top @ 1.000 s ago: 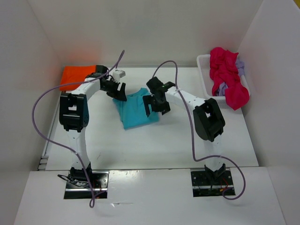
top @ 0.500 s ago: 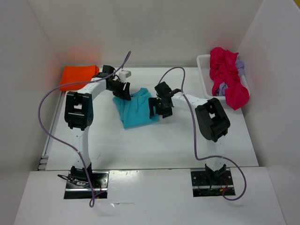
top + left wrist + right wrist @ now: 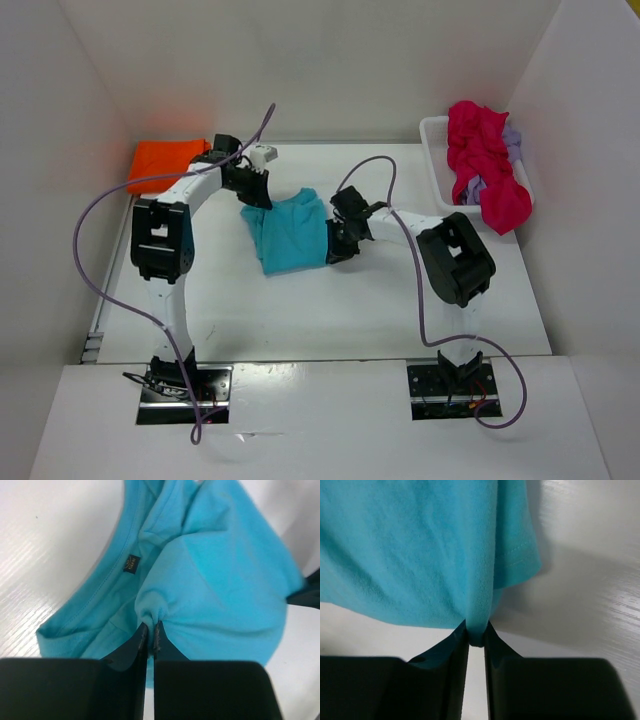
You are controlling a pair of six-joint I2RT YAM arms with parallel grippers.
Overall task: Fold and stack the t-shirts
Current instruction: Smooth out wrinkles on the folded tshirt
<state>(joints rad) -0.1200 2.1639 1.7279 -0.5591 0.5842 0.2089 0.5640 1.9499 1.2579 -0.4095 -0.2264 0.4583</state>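
Observation:
The turquoise t-shirt [image 3: 290, 233] lies bunched on the white table between the two arms. My left gripper [image 3: 257, 192] is shut on a fold at its far left edge; the left wrist view shows the turquoise cloth [image 3: 210, 580] pinched between the jaws near the neckline label. My right gripper [image 3: 336, 246] is shut on the shirt's right edge, with a fold of turquoise cloth [image 3: 420, 555] squeezed between its fingers. An orange t-shirt [image 3: 165, 163] lies folded at the far left. A magenta-red t-shirt [image 3: 485, 165] and a pale lavender one [image 3: 512, 140] are heaped in the basket.
The white mesh basket [image 3: 437, 160] stands at the far right against the wall. White walls close the table on three sides. Purple cables loop above both arms.
The right gripper came down onto the turquoise shirt and both grippers closed on its edges; a second ago they were open above it. The right gripper moved lower.

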